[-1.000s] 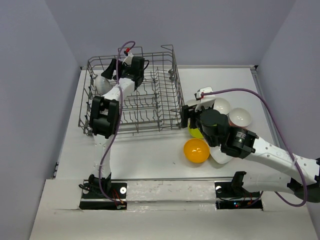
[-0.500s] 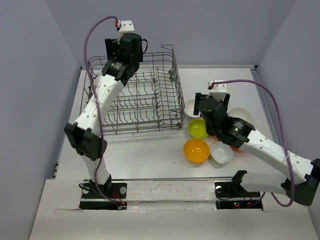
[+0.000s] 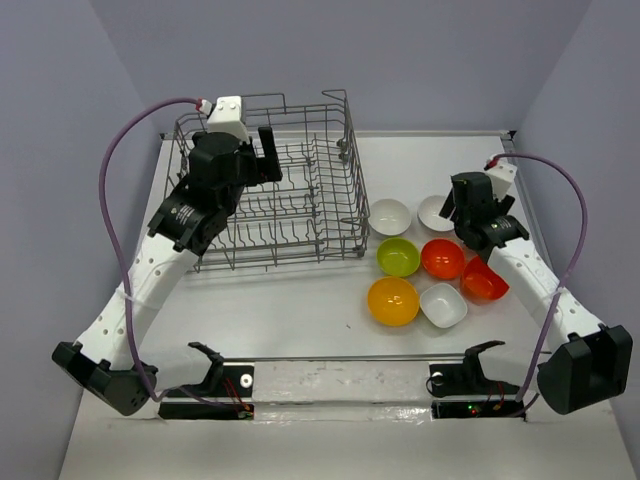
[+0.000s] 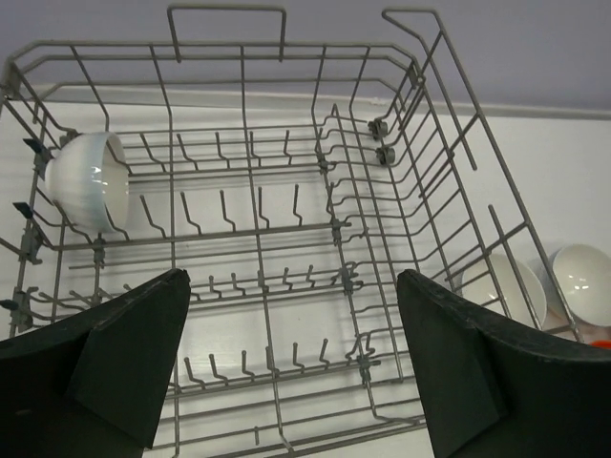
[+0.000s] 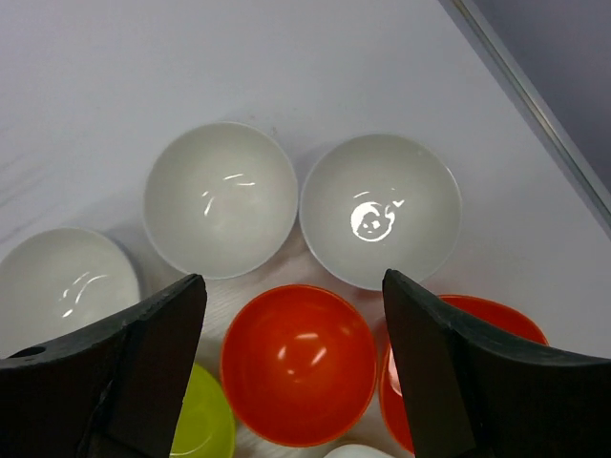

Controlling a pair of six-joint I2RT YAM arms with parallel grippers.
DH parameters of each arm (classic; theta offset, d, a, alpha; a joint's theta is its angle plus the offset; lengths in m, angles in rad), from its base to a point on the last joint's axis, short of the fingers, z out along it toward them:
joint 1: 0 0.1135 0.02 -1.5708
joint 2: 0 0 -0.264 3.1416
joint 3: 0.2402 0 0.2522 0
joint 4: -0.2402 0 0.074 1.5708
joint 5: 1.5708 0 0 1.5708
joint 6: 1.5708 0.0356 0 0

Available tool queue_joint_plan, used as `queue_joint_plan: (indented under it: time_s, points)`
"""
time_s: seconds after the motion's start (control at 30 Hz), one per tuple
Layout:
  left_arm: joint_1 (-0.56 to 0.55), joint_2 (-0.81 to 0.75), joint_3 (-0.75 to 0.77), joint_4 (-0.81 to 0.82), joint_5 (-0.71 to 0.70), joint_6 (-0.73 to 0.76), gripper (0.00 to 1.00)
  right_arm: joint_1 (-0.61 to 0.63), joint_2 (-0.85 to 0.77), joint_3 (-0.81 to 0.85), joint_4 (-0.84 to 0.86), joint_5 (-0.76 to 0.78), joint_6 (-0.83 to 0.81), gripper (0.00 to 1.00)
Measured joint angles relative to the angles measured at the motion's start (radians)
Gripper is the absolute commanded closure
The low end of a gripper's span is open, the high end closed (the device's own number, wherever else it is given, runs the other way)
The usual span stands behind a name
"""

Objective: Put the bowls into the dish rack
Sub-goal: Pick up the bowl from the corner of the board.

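The grey wire dish rack stands at the back left. One white bowl leans on the tines in its back left corner. My left gripper hangs open above the rack, holding nothing. Right of the rack lie two white bowls, a lime green bowl, two red-orange bowls, an orange-yellow bowl and a squarish white bowl. My right gripper is open and empty above a red-orange bowl, with white bowls just beyond.
A third white bowl lies left of the right gripper's fingers. The table's raised right edge runs close behind the bowls. Purple cables loop from both wrists.
My left arm has lifted out of the rack's back left corner and drawn back over the rack. The right arm has swung from the lime green bowl back to the right, uncovering the bowls.
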Motion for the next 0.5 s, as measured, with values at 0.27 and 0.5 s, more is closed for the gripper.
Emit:
queue_joint_plan:
  time_s: [0.27, 0.5]
  points:
    - [0.0, -0.078, -0.08, 0.019, 0.062, -0.003, 0.01, -0.202, -0.036, -0.1, 0.002, -0.122, 0.063, 0.17]
    - [0.0, -0.151, -0.172, 0.072, 0.081, 0.002, 0.01, -0.304, -0.057, -0.176, 0.005, -0.189, 0.134, 0.17]
